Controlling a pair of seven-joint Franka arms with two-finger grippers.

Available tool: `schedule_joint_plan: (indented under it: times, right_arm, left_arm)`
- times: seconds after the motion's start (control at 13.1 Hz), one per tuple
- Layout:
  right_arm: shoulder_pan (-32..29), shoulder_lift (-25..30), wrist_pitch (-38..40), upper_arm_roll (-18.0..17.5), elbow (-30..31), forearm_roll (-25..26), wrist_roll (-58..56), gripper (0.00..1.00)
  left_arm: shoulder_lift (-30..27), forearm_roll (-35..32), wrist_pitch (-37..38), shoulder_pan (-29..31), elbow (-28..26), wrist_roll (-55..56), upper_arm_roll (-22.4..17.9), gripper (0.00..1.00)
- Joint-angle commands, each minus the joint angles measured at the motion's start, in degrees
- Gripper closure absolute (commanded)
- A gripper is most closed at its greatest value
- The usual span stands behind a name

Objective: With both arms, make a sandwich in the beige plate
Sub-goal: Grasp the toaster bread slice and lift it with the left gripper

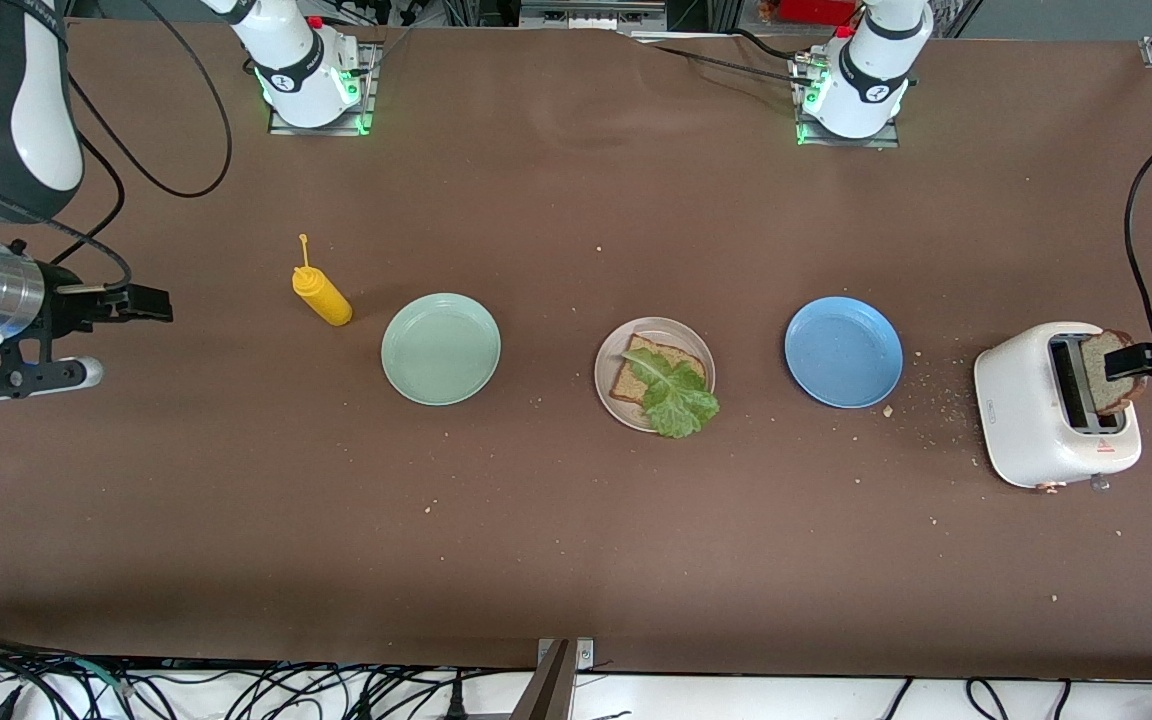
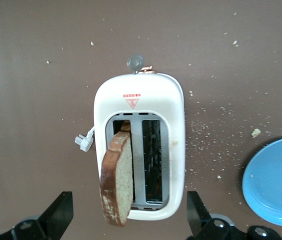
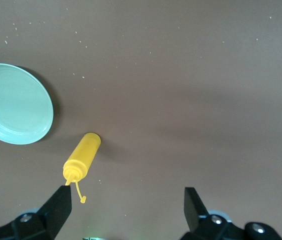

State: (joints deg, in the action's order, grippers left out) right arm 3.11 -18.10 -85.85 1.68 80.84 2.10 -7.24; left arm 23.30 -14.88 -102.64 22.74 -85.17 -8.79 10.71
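Observation:
The beige plate (image 1: 667, 325) lies mid-table and carries one brown bread slice (image 1: 648, 368) with a green lettuce leaf (image 1: 678, 397) on top. A second bread slice (image 1: 1108, 378) (image 2: 117, 180) stands up out of a slot of the white toaster (image 1: 1021, 400) (image 2: 137, 92) at the left arm's end. My left gripper (image 1: 1141, 360) (image 2: 128, 220) hovers open over that toaster, its fingers apart on either side of the slice and touching nothing. My right gripper (image 1: 146, 303) (image 3: 128, 215) hangs open and empty above the table at the right arm's end.
A mint-green plate (image 1: 441, 348) (image 3: 13, 102) and a blue plate (image 1: 843, 351) (image 2: 276, 180) flank the beige one. A yellow squeeze bottle (image 1: 321, 294) (image 3: 82, 157) lies beside the mint plate. Crumbs are scattered around the toaster.

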Motion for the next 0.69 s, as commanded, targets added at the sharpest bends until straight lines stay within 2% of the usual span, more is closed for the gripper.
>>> schedule_joint_plan:
  times: [0.0, 0.15, 0.23, 0.3, 0.38, 0.46, 0.53, 0.61]
  right_arm:
    - [3.9, 7.35, -4.66, 4.54, 10.54, 0.89, 0.47, 0.0]
    - [3.84, 7.91, -8.54, 4.65, 12.07, 0.37, 0.38, 0.0]
    - [3.66, 6.68, -8.63, 4.74, 11.54, 0.01, 0.47, 0.0]
    - [3.66, 6.58, -8.55, 4.83, 11.45, -1.03, 0.55, 0.0]
    - [3.66, 6.58, -8.55, 4.83, 11.36, -1.22, 0.73, 0.0]
    - [3.75, 6.58, -8.37, 4.83, 11.19, -0.79, 0.99, 0.0]
    - [3.83, 6.49, -8.28, 4.83, 11.1, -0.69, 1.08, 0.0]
    - [3.49, 6.32, -8.11, 4.91, 11.18, -0.78, 1.17, 0.0]
  left_arm:
    - [2.0, -1.82, -0.54, 2.21, -0.34, -1.75, 0.8, 0.0]
    - [3.85, -1.21, -0.63, 4.5, -0.61, -3.42, 0.89, 0.01]
    - [4.38, -1.21, -0.71, 4.59, -0.61, -3.42, 0.98, 0.05]
    - [4.56, -1.12, -0.63, 4.94, -0.87, -3.42, 0.89, 0.32]
    - [4.82, -1.12, -0.54, 5.12, -1.57, -3.42, 0.89, 0.7]
    - [4.82, -1.12, -0.45, 5.12, -1.57, -2.99, 0.98, 0.9]
    - [4.82, -1.12, -0.45, 5.12, -1.57, -2.9, 0.89, 1.0]
    - [4.82, -1.12, -0.36, 5.29, -1.57, -3.33, 0.89, 1.0]
